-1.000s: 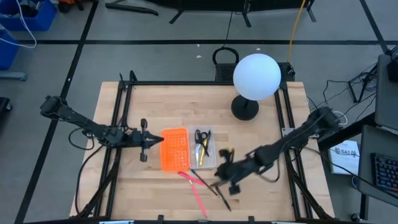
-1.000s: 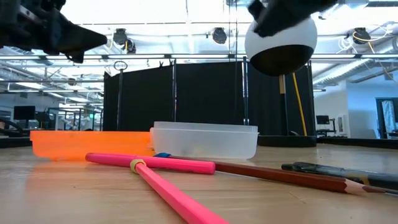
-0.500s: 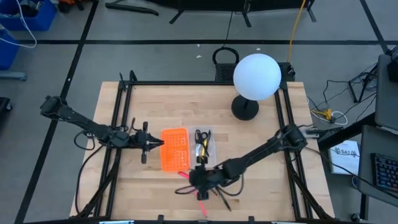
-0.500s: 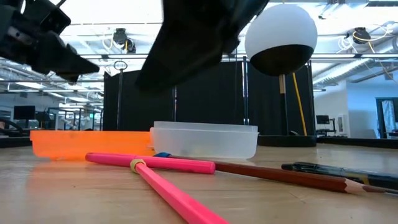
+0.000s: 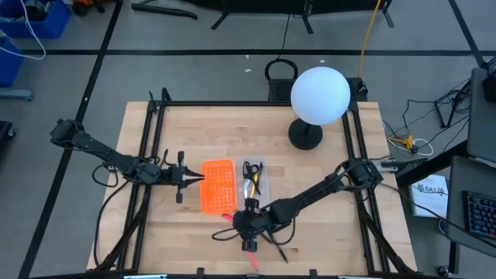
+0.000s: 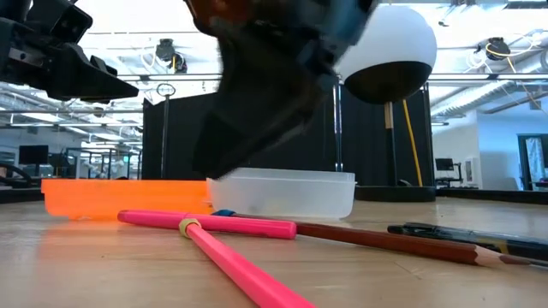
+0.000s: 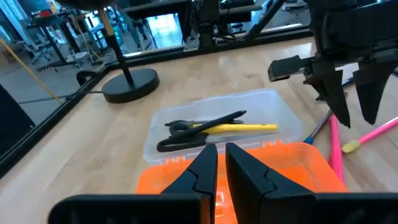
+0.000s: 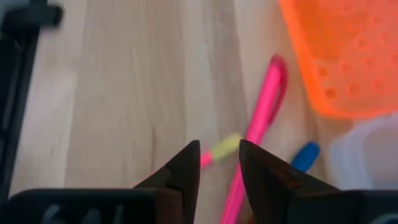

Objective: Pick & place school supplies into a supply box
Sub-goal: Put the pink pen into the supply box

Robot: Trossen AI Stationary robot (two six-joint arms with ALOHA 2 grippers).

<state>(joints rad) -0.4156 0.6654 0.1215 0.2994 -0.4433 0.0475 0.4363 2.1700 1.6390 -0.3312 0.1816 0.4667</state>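
Observation:
The clear supply box [image 5: 256, 186] sits mid-table and holds the black-handled scissors [image 7: 180, 134], a yellow pen [image 7: 242, 127] and a dark pen. Two pink pens [image 6: 205, 224] [image 6: 248, 274] lie crossed on the table in front of it, with a brown-red pencil [image 6: 385, 242] and a black pen [image 6: 462, 235] beside them. My right gripper [image 5: 246, 232] is open and empty, its fingers pointing down just above the crossed pink pens [image 8: 264, 106]. My left gripper [image 5: 194, 177] is shut and empty, level at the left of the orange panel.
The orange perforated panel [image 5: 218, 186] lies against the supply box's left side. A lamp with a white globe [image 5: 319, 94] and a black base [image 5: 305, 136] stands at the far right. Black frame rails run along the table's left and right edges.
My right gripper has swung from the near right of the table toward the left edge and come down over the crossed pink pens. The pens and the box have stayed in place.

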